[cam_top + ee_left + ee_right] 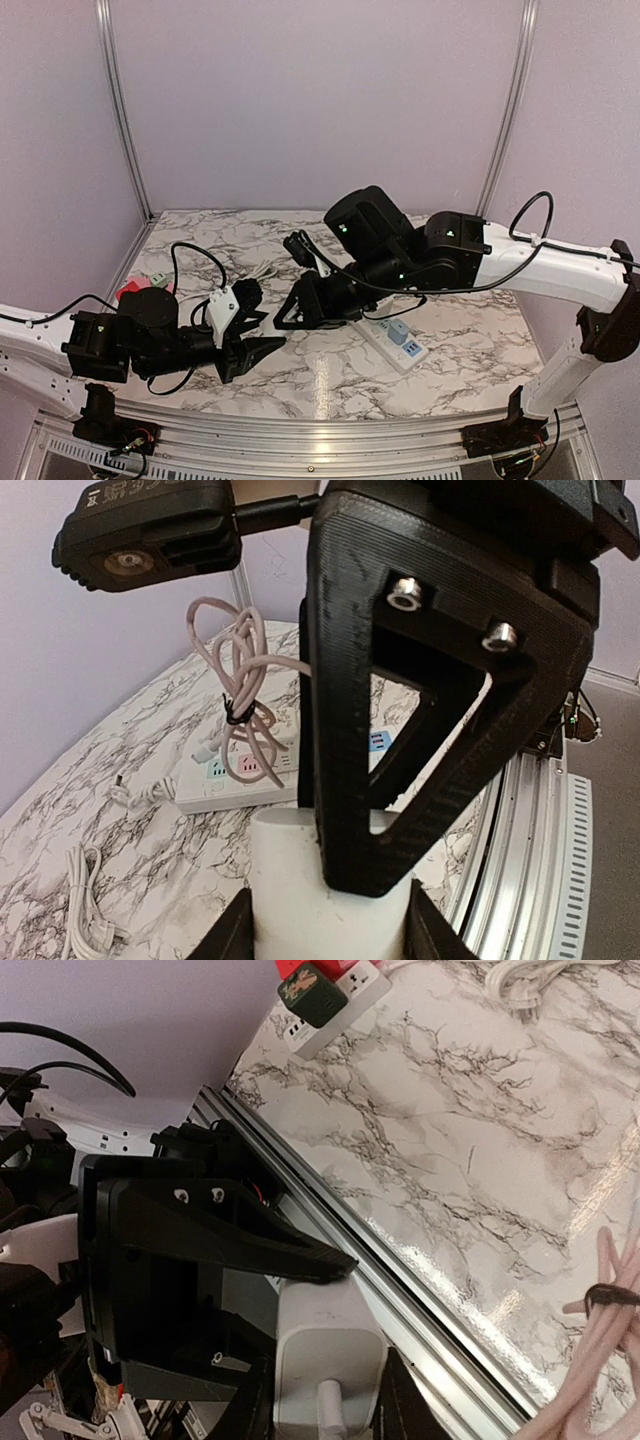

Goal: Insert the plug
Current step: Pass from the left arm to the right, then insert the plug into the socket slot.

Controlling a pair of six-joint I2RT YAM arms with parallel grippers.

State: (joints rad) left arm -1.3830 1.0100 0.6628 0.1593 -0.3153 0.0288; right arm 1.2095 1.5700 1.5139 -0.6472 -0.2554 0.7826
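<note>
The two arms meet over the table (470,310), left of centre. The right strip (395,342) lies flat just under the right arm. The left strip (330,1000), which carries a green and red block, sits off beside the left arm. I can't tell which one is the target. The right strip seems to have free sockets in the left wrist view, so I'd aim for that one.

The plug (330,1345), a white block, is in mid-air between the two grippers, not on the table. The left gripper (330,935) is pinched tight on it. The right gripper (325,1412) has a finger on either flank of the same block and looks to be touching it, so I judge this to be a hand-over to the right.

To do it well, I'd make sure the right grip is firm and square on the flat sides before loosening the left. If both pull at once, the block may twist. Then I'd spread the left gripper only slightly and back it straight off, because its finger (230,1245) sits close across the block.

The pink cable (240,680), tied in a bundle, shows in front of the right strip. I can't tell whether it lies on the table or hangs, and I'd keep it off the sockets. No view shows me the prongs, so I'd check which way they face before lowering.
</note>
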